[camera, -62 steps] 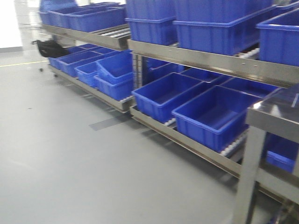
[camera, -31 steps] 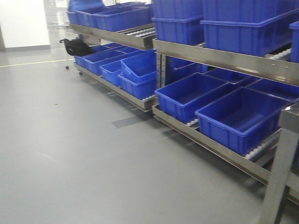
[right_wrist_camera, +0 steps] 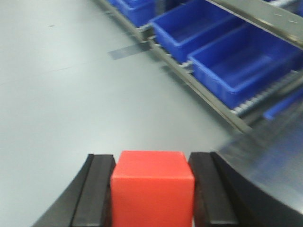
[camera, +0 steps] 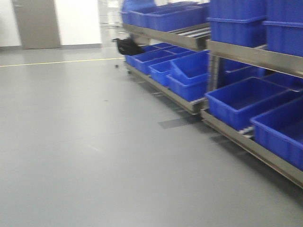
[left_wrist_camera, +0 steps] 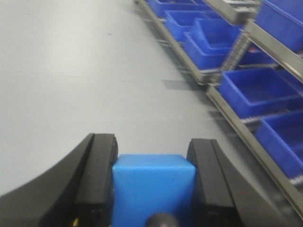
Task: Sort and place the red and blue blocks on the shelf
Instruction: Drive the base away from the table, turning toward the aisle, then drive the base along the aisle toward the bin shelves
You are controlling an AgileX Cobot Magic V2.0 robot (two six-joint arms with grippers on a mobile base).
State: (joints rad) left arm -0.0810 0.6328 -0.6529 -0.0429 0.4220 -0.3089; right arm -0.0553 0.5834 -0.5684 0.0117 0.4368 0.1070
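Smooth grey floor (camera: 94, 156) fills the room, matte with a faint sheen, crossed far off by a thin yellow line (camera: 57, 61); a plain grey door (camera: 37, 23) stands in the white back wall; the shelf (camera: 246, 52), a long metal rack with flat brushed-steel rails and white rollers, runs ahead and to the right of both wrists; rectangular blue plastic bins (camera: 241, 97) with rolled rims sit in rows on its two levels, well apart from either arm; a soft black bag (camera: 127, 46) lies by the rack's far end; the left gripper (left_wrist_camera: 152, 161) has its curved black fingers (left_wrist_camera: 102, 179) clenched against the side faces of the blue block (left_wrist_camera: 152, 191), a plain matte cube held between them above the floor; the right gripper (right_wrist_camera: 151, 163) likewise grasps the red block (right_wrist_camera: 152, 191), its flat black pads (right_wrist_camera: 100, 189) pressing both sides of the cube, with the nearest bins ahead and to its right.
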